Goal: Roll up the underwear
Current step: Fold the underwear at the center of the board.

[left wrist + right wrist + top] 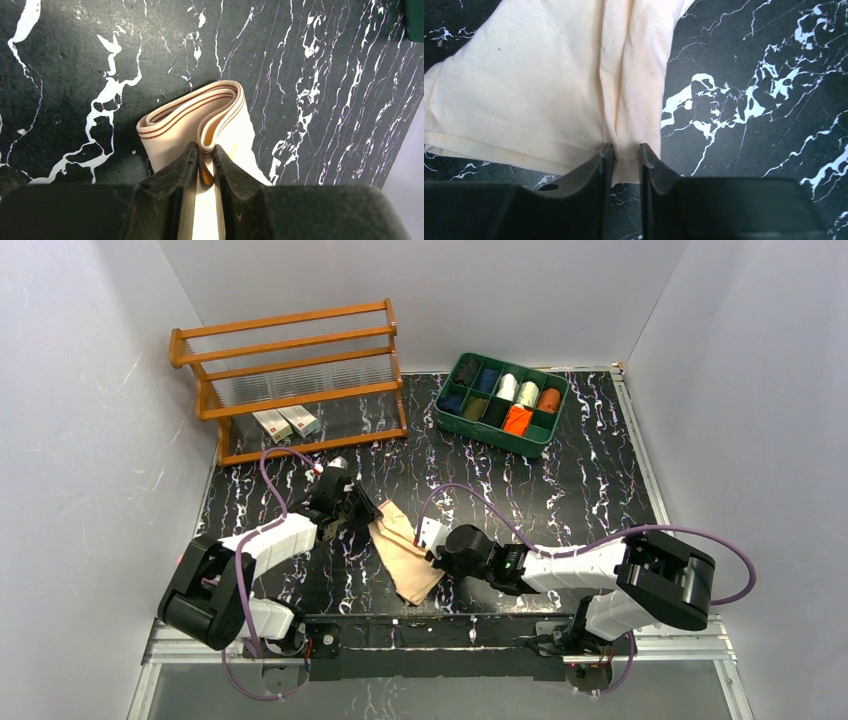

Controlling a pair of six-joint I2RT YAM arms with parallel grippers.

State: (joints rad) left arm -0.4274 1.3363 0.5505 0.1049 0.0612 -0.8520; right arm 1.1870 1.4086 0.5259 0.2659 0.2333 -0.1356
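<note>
Right, from above: the tan underwear (405,552) lies on the table (560,470) between the two arms, with the left fingers (360,512) at its far end and the right fingers (437,558) on its near side. Left wrist view: those fingers are clamped on the striped waistband (200,107), which loops up off the table. Right wrist view: the fingers pinch a fold at the hem (629,160). I'd call this the grasp before rolling. Next, one end has to turn over toward the other, with the cloth kept taut.

Tan underwear (175,120) near end hidden behind jaws, green tray (415,20) cut by edge
</note>
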